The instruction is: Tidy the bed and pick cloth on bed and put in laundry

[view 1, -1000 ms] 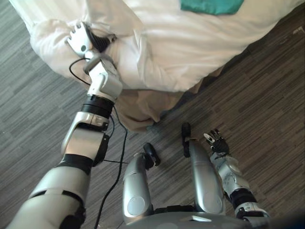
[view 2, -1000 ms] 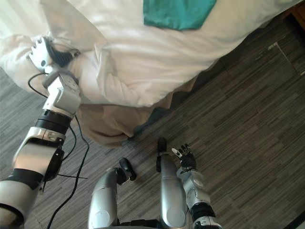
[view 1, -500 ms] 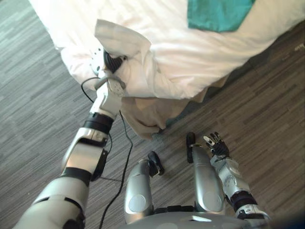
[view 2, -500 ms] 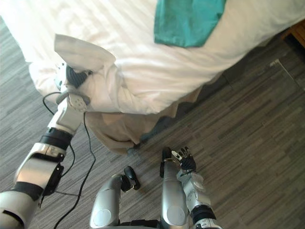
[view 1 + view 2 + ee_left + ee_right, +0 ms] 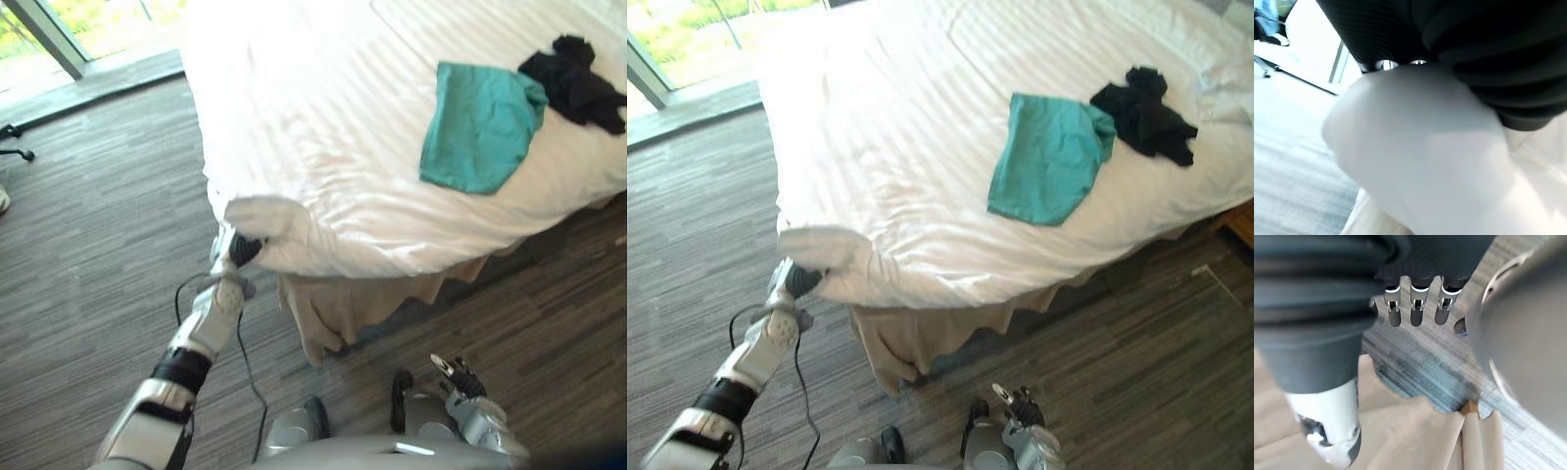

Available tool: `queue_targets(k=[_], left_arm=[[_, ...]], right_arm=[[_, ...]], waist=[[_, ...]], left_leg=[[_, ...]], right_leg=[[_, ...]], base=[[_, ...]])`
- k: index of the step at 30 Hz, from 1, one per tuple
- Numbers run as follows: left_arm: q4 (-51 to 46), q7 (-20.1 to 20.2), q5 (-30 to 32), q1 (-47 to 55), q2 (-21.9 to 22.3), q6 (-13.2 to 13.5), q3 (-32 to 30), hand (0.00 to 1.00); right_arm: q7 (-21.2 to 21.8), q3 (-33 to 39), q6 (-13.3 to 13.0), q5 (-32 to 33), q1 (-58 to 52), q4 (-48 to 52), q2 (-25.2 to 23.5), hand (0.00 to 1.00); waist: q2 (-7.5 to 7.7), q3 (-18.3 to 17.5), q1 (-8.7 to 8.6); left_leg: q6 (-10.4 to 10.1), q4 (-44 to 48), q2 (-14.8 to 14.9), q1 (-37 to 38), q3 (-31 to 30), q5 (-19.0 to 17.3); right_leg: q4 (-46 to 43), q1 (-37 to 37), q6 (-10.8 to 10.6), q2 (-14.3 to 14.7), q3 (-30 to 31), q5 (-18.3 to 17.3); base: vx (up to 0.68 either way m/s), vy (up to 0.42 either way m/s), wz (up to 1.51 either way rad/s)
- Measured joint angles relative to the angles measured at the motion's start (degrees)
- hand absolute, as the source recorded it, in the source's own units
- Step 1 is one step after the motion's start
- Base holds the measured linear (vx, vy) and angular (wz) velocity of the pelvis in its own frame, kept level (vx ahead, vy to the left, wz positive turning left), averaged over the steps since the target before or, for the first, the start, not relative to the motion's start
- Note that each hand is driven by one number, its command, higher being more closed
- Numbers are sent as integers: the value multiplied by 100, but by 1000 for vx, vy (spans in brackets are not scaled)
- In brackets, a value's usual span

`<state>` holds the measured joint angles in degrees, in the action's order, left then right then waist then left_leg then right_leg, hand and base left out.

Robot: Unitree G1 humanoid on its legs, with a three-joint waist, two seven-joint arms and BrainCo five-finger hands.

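Observation:
A white duvet [image 5: 323, 117] lies spread over the bed. My left hand [image 5: 233, 251] is at the bed's near left corner, shut on the duvet's folded corner [image 5: 263, 215], which drapes over its fingers; in the left wrist view the white cloth [image 5: 1415, 147] covers them. A teal cloth [image 5: 475, 122] lies flat on the bed's right part, and a crumpled black cloth [image 5: 578, 83] sits just beyond it. My right hand [image 5: 456, 377] hangs low over the floor, away from the bed, with straight fingers [image 5: 1420, 308] and nothing in it.
A beige bed skirt [image 5: 343, 308] hangs below the duvet at the near corner. Grey plank floor [image 5: 88, 255] runs along the bed's left and near sides. A window [image 5: 59, 29] is at the far left.
The view has swung up over the bed. My left hand has drawn the bunched duvet corner out along the bed's corner, and the duvet now lies flatter. The right hand stays low.

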<state>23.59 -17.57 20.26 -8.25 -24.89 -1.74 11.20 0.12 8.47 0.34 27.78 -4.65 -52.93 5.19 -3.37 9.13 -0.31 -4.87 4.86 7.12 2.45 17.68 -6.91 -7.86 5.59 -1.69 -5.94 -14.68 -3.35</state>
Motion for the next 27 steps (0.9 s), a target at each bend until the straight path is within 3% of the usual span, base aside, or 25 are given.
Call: queue_targets(k=[8,14,17,21,23,27], left_arm=[[30,-33,-340,1165,600,26,-299,0],[1319,-149,-923,1786,1155,-207,-917,0],[2119,-274,-1082,2036,1394,-128,-1362,0],[3145,-332,-1435,2317,1813,131,-2154,0],[3399,-176,-1463,2404,2000,372,-2310,0],[3392,172,-1438,2374,2084,818,-2301,0]], right_arm=[[144,246,387,1,-32,-328,36,0],[162,614,617,17,-159,-504,23,0],[2,708,373,20,-260,-548,-33,0],[-274,981,-259,97,-303,-529,-74,0],[-436,1123,-649,125,-294,-463,-73,0],[-582,1163,-1169,123,-243,-122,-74,0]], waist=[[15,-159,51],[102,-281,111],[183,-348,137],[250,-381,149],[251,-392,160],[256,-406,158]], left_leg=[[92,-302,-141,278,-290,137],[87,-490,-160,496,-444,219],[49,-531,-162,508,-460,200],[39,-621,-158,646,-398,202],[36,-683,-154,758,-364,195],[38,-683,-142,803,-268,162]], right_leg=[[1297,-842,-42,159,-192,677],[1367,-1007,-83,175,-297,639],[1368,-1009,-88,173,-313,629],[1368,-1073,-93,167,-263,626],[1368,-1169,-92,167,-227,626],[1368,-1194,-94,173,-146,624]], base=[[-23,8,11],[-40,-7,8],[-4,3,4],[32,22,-6],[33,24,-7],[28,26,-12]])
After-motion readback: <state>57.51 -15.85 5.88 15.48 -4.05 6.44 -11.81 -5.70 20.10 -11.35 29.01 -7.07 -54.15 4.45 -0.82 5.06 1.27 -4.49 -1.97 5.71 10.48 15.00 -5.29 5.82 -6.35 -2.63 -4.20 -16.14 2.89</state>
